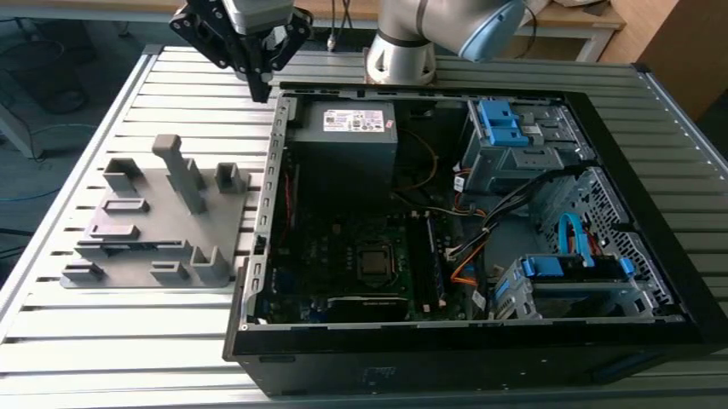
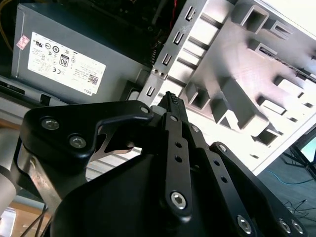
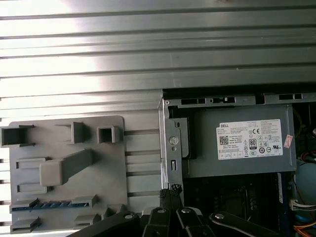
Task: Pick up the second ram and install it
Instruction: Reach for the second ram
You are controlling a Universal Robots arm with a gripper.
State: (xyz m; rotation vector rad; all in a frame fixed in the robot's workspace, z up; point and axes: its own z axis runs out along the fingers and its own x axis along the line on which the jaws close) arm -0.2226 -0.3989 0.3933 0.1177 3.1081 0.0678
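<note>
The arm (image 1: 455, 25) by the case (image 1: 455, 362) is cut off by the exterior view's upper edge. Inside the case the board (image 1: 341, 256) lies in shadow, its slots too dark to tell apart. In the first wrist view the end effector (image 3: 173, 190) covers the case's wall, and beside the case the fixture (image 3: 64, 163) is cut at the edge; the ram (image 3: 49, 204) in it shows edge-on, its chips too small to make out.

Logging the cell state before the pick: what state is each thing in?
end effector: shut, empty, by the case's corner
second ram: lying in a slot of the grey fixture, not gripped
computer case: lying flat, side open
</note>
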